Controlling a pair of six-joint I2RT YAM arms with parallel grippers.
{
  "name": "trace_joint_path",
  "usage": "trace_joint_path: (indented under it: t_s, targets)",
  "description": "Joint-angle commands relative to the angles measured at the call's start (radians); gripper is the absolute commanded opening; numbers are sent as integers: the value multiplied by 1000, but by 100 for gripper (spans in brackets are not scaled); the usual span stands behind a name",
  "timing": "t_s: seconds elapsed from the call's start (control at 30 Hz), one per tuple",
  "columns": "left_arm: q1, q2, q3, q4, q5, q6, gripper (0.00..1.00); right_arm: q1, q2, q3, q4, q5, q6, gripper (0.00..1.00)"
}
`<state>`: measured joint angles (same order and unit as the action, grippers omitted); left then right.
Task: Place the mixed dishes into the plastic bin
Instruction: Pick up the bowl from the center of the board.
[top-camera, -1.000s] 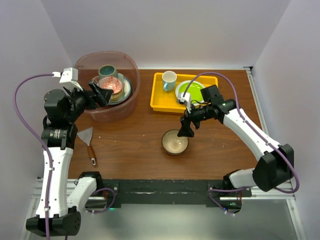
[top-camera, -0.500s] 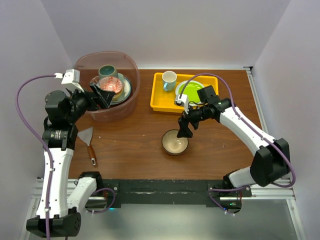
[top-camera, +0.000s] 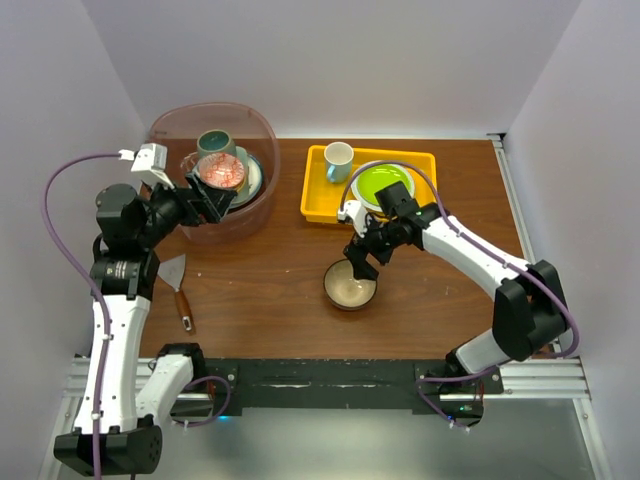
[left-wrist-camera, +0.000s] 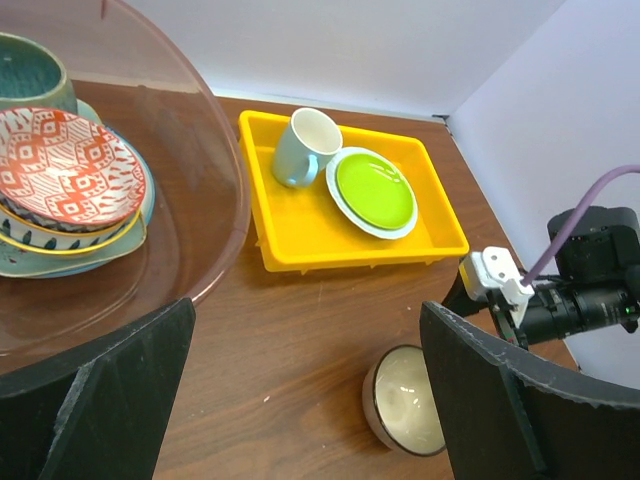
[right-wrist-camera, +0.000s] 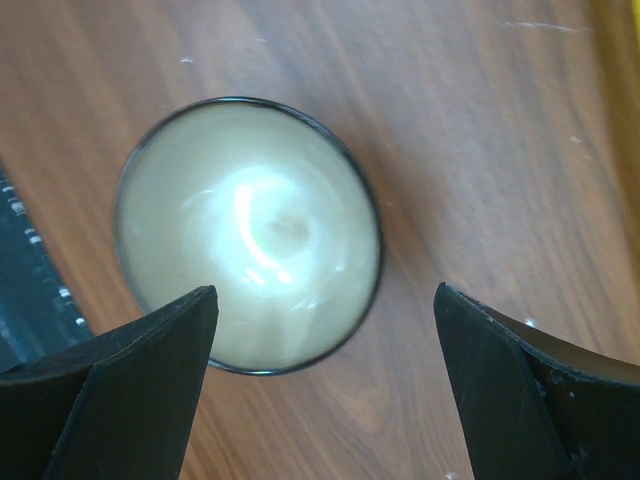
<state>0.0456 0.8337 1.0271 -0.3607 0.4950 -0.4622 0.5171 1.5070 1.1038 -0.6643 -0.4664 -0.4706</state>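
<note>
A cream bowl with a dark rim (top-camera: 350, 285) stands on the wooden table, also in the left wrist view (left-wrist-camera: 405, 410) and the right wrist view (right-wrist-camera: 250, 260). My right gripper (top-camera: 360, 262) is open just above its far rim, its jaws wide apart (right-wrist-camera: 325, 295). The plastic bin (top-camera: 252, 212) at the back left holds a red patterned bowl (top-camera: 222, 170) on stacked plates, and a teal mug (top-camera: 214, 143). My left gripper (top-camera: 205, 198) is open and empty over the bin's near wall (left-wrist-camera: 305, 310). The bin (left-wrist-camera: 205, 200), red bowl (left-wrist-camera: 65, 165) and mug (left-wrist-camera: 30, 70) show there too.
A yellow tray (top-camera: 318, 207) behind the bowl holds a small white cup (top-camera: 338, 160) and a lime-green plate (top-camera: 383, 185). A scraper with a wooden handle (top-camera: 176, 282) lies on the table by the left arm. Walls close in on three sides.
My right gripper has moved down, nearer the cream bowl. My left gripper has drawn back a little from the red bowl toward the bin's near wall.
</note>
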Motion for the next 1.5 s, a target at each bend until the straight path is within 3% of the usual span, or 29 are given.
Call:
trace_joint_path:
  t_s: [0.0, 0.23, 0.47, 0.57, 0.83, 0.93, 1.1, 1.27, 1.47]
  targets:
    - [7, -1, -24, 48, 65, -23, 100, 4, 22, -13, 77, 115, 33, 92]
    - [7, 2, -36, 54, 89, -30, 100, 34, 42, -45, 111, 143, 44, 83]
    - [7, 11, -51, 63, 128, -55, 100, 57, 48, -84, 147, 184, 41, 65]
    - [7, 13, -56, 68, 140, -62, 100, 58, 55, -94, 163, 196, 43, 54]
    - [5, 21, -76, 69, 171, -84, 100, 61, 55, -107, 181, 209, 47, 9]
    - [0, 22, -90, 66, 185, -93, 100, 61, 47, -108, 177, 201, 44, 0]
    - [-36, 33, -90, 43, 175, -96, 100, 61, 19, -93, 141, 135, 18, 0]
    - [-251, 79, -64, 2, 51, -81, 100, 58, -14, -64, 94, 83, 1, 0]
    - [-358, 125, -47, -11, -7, -81, 100, 32, -45, -22, 43, 42, 4, 0]
